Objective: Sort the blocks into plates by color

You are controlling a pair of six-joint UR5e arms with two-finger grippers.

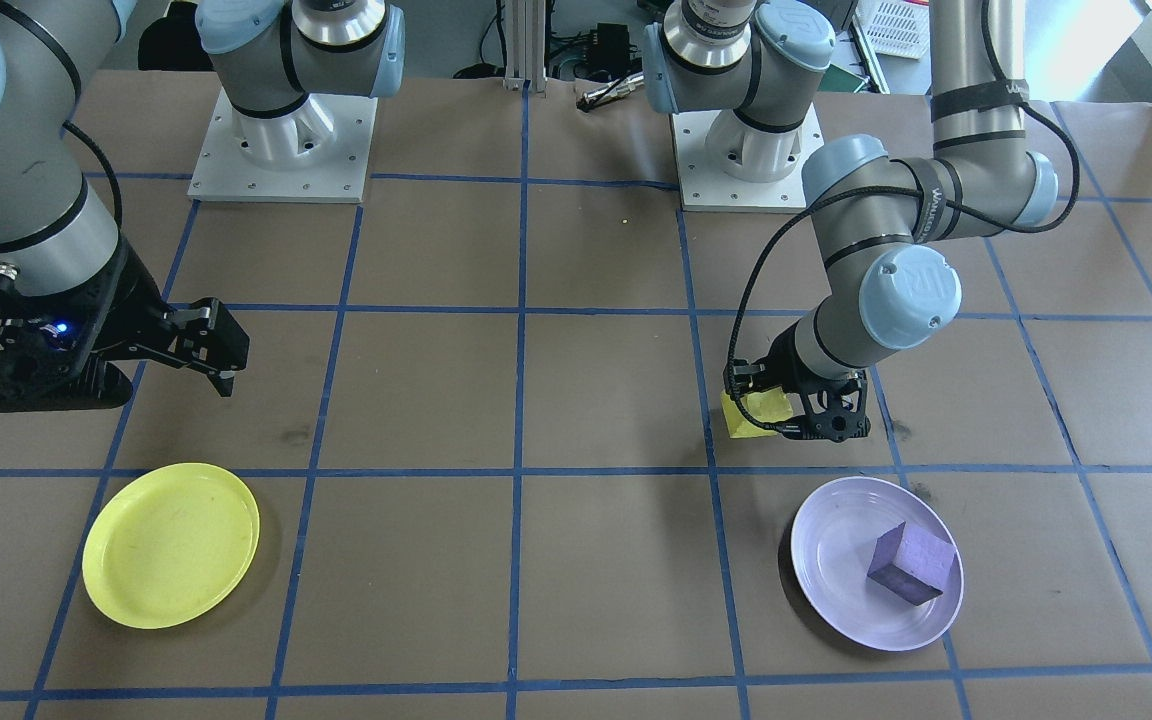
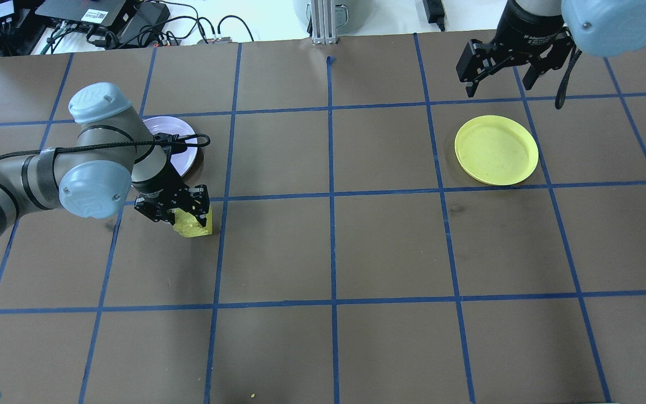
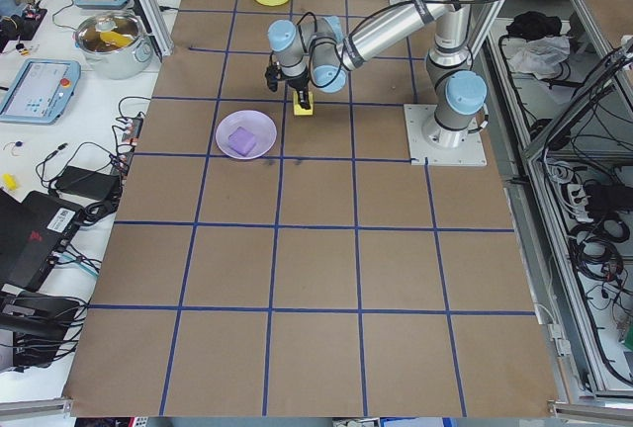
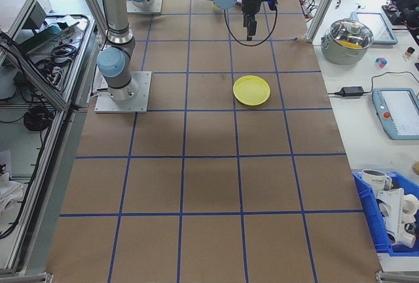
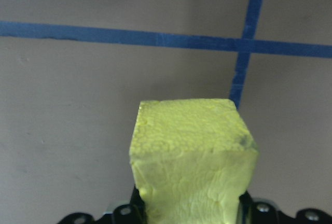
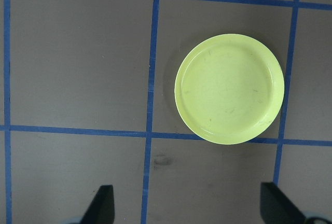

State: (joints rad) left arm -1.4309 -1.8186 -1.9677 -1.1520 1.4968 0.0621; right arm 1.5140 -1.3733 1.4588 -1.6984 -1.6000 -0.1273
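Observation:
My left gripper [image 2: 180,212] is shut on the yellow block [image 2: 195,226], low over the brown table just beside the lavender plate [image 2: 181,158]. In the left wrist view the yellow block [image 5: 192,156] fills the space between the fingers. The purple block [image 1: 913,563] lies inside the lavender plate [image 1: 826,560]; in the overhead view my left arm hides it. The yellow plate [image 1: 171,545] is bare. Beyond the yellow plate [image 2: 497,150], my right gripper [image 2: 499,78] hangs open above the table, holding nothing, and looks down on that plate [image 6: 229,88].
Blue tape lines [image 2: 331,196] divide the brown table into squares. The two arm bases [image 1: 281,140] stand at the robot's edge. Off the table's sides are a pot [image 4: 352,36], tablets and cables.

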